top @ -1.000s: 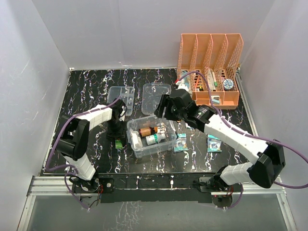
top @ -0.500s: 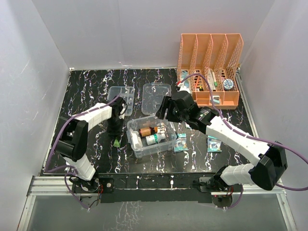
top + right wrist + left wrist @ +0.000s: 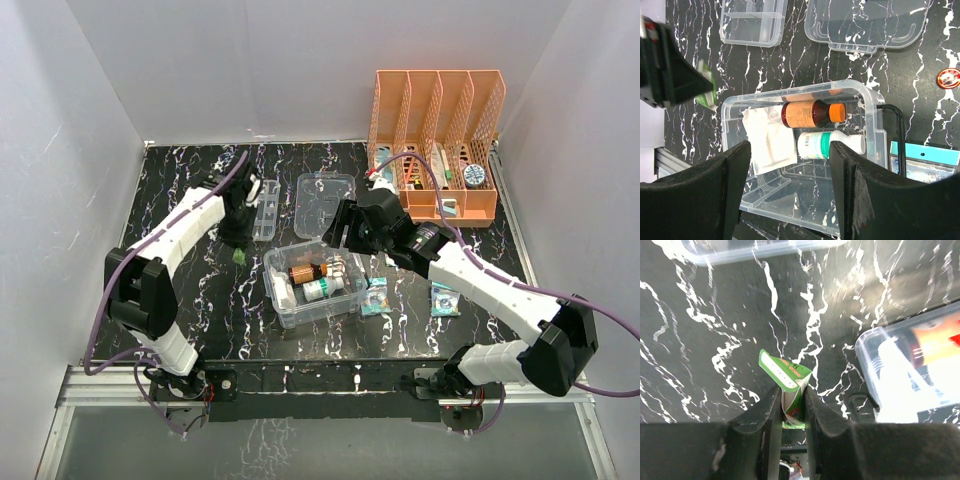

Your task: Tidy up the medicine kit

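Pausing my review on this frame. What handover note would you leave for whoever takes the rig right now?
Left gripper: shut on a green packet, near the divided tray.
Right gripper: open, empty, above the clear box.
In box: orange bottle, white bottle, gauze pad.
The tray and lid lie behind the box.
Probably left to do: green packet, two blue packets beside the box, then tray and lid.

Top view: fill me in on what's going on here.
The left tool is shut on a small green packet, left of the clear box. The right tool hangs open over that box, which holds an orange bottle, a white bottle and a white pad. The tray and lid lie behind it.
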